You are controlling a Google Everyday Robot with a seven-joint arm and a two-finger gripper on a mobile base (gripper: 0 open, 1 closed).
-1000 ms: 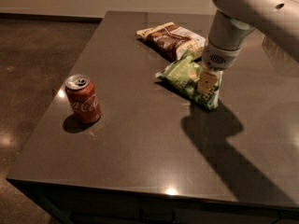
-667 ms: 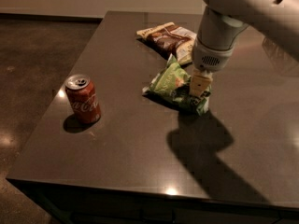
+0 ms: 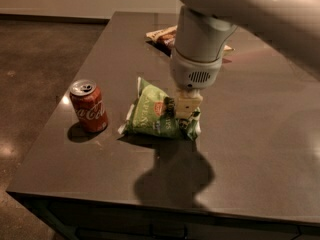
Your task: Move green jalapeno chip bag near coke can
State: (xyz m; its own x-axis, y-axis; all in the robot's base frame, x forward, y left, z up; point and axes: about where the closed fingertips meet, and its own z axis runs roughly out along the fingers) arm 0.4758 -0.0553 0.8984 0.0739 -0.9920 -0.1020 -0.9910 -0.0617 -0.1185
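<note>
Gripper (image 3: pixel 184 115) came straight down from the wrist (image 3: pixel 197 59) and was clamped on the 3 o'clock end of the green jalapeno chip bag (image 3: pixel 150 116). The bag sat mid-table (image 3: pixel 260 134), crumpled, with its lower edge on the surface. Coke can (image 3: pixel 90 106) stood upright at the bag's 9 o'clock, near but not touching. Brown chip bag (image 3: pixel 161 35) lay at 12 o'clock, well apart, partly hidden behind the arm.

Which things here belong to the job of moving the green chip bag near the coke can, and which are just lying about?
Belong: green jalapeno chip bag; coke can, left of it; gripper, fingers shut on the bag's right end.
Lying about: brown-and-white chip bag, at the far edge of the table.
</note>
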